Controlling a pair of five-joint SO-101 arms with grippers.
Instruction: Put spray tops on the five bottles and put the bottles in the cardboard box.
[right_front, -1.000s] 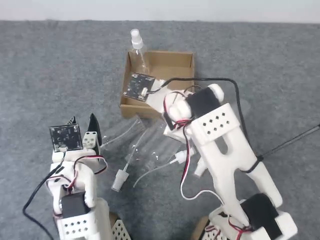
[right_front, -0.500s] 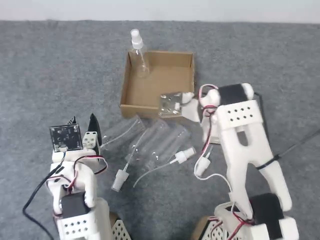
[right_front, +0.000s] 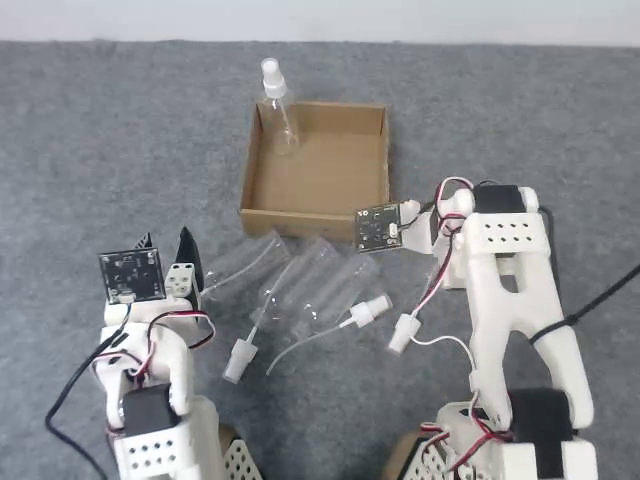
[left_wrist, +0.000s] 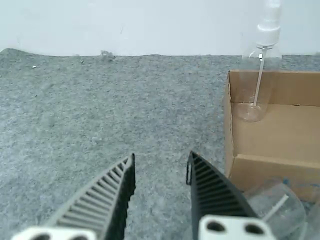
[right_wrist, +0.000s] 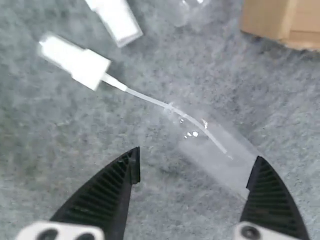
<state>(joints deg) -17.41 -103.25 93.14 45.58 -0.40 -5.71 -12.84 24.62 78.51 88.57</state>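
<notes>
Grey carpet (right_front: 110, 130) bears a box (right_front: 300, 220) at 12 o'clock, clear bottles (right_front: 330, 275) lying at centre, and loose spray tops (right_front: 240, 358) toward 6.

A robotics lab bench is showing: the left arm (right_front: 150, 400) and right arm (right_front: 505, 290), white printed parts, are sitting side by side with loose wires (right_front: 432, 285) and a bare circuit board (right_front: 131, 275) exposed. A grey felt mat (right_front: 100, 130) is covering the table, and a white wall (left_wrist: 150, 25) is standing behind the cardboard box (right_front: 290, 222).
</notes>
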